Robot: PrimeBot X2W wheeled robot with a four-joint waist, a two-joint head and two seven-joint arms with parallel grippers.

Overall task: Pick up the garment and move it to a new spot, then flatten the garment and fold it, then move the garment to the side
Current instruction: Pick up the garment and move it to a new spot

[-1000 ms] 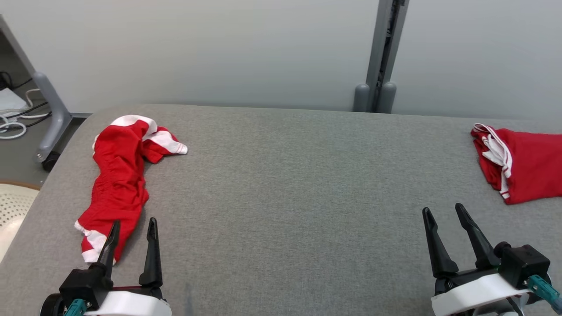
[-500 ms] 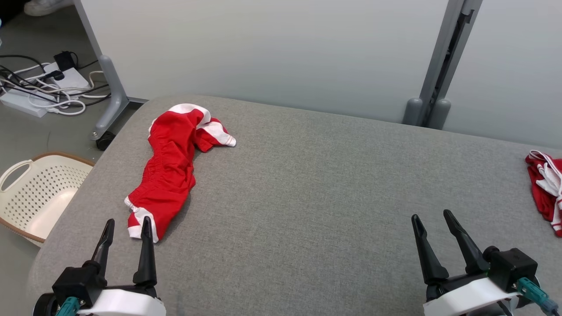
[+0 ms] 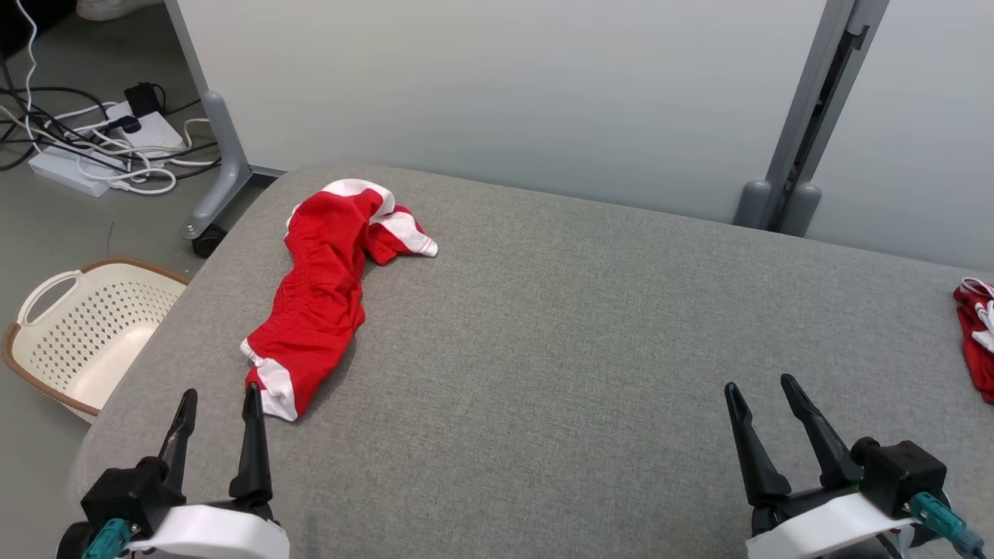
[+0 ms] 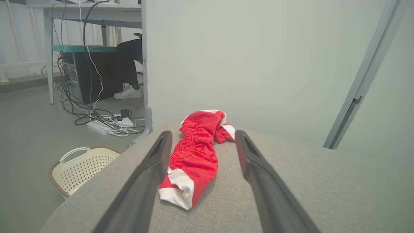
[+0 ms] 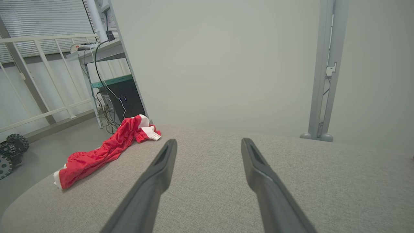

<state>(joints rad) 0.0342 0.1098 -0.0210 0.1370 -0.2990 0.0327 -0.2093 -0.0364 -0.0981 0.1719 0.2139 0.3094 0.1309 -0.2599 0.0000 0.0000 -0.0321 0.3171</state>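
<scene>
A crumpled red garment (image 3: 326,295) with white trim lies stretched out on the left part of the grey table (image 3: 559,326). Its white-banded near end sits just beyond my left gripper (image 3: 220,394), which is open and holds nothing. In the left wrist view the garment (image 4: 195,155) lies ahead between the spread fingers (image 4: 152,168). My right gripper (image 3: 759,384) is open over bare table at the lower right, far from the garment (image 5: 106,149), which lies off to its left.
A second red and white cloth (image 3: 977,334) lies at the table's right edge. A cream perforated basket (image 3: 78,334) stands on the floor left of the table. Cables and a power strip (image 3: 101,147) lie beyond it. A pale wall and a grey post (image 3: 808,124) back the table.
The head camera has swung left, so the whole picture shifted right: the basket and cables came into view and the right cloth slid toward the edge. Both grippers stay open.
</scene>
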